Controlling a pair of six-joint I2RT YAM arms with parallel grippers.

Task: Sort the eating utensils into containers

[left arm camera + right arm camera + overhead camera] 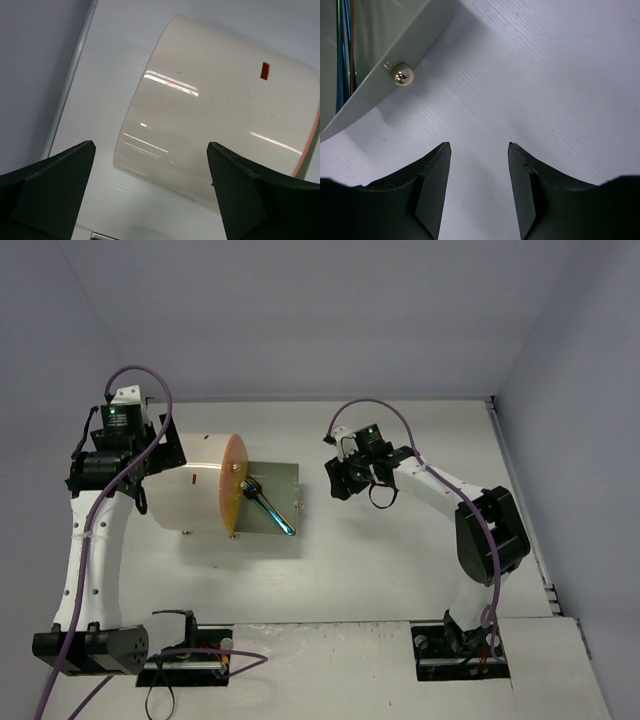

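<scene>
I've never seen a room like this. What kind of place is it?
Probably a robot testing lab: two robot arms bolted to a white table, plain walls closing it in, and a drum-shaped cabinet with a drawer pulled out.

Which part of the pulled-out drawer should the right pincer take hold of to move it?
Grip the small brass knob on the drawer's front panel, coming in from the right arm's side; it stands proud of the flat panel, so the open right pincer can straddle it.
</scene>
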